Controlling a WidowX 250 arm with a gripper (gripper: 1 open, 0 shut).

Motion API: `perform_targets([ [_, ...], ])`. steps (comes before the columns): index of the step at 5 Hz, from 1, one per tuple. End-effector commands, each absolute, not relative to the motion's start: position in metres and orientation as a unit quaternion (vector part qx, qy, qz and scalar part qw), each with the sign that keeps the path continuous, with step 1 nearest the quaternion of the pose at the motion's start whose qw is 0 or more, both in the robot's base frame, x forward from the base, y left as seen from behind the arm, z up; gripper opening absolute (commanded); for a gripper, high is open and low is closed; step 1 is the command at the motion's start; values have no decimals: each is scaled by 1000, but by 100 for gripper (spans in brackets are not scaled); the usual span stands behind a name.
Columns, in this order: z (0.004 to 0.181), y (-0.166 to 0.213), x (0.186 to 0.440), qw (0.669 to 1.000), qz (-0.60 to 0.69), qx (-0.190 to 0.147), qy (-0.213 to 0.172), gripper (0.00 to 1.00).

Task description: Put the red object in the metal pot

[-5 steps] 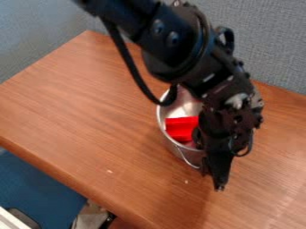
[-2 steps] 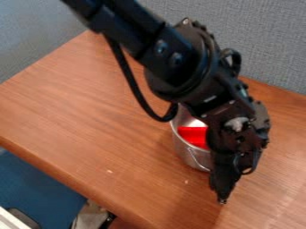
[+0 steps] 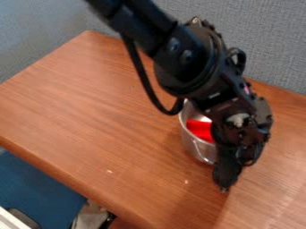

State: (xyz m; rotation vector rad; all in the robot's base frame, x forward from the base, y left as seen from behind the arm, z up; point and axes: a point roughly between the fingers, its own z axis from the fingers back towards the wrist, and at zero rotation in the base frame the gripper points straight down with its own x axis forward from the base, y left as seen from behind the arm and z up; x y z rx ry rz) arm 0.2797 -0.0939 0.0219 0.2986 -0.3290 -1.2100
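Camera view, single oblique angle over a wooden table (image 3: pixel 84 98), the largest item: brown top, near edge running down to the right, bare across its left half. A grey wall stands behind it and blue flooring shows at the lower left.

Robot arm (image 3: pixel 167 45): black, jointed, cabled, entering from the top and reaching down to the right; it covers much of the pot's far and right side.

Metal pot (image 3: pixel 195 146): shiny steel cylinder, upright on the right part of the table, its near-left wall and rim visible. Contents: the red object (image 3: pixel 201 131), seen as a bright red patch inside the rim, lying below the lip; its exact pose is hidden by the arm. Nothing else is visible in the pot.

Gripper (image 3: pixel 225 179): dark, pointing steeply down at the pot's near-right side, tips close to the table top. Jaws look nearly closed and carry nothing; the picture is blurred here, so the gap itself is hard to see.

Task status, as a judgement: the placing looks done, since the red object sits in the pot and free of the fingers. What seems left is only to draw the arm clear.
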Motion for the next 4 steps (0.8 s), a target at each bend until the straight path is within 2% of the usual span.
perform_targets([
  [1,35,-82,296,801,-551,153,-176,0],
  [2,43,-83,301,800,-545,155,-198,0],
  [4,38,-118,292,815,-520,133,-220,0],
])
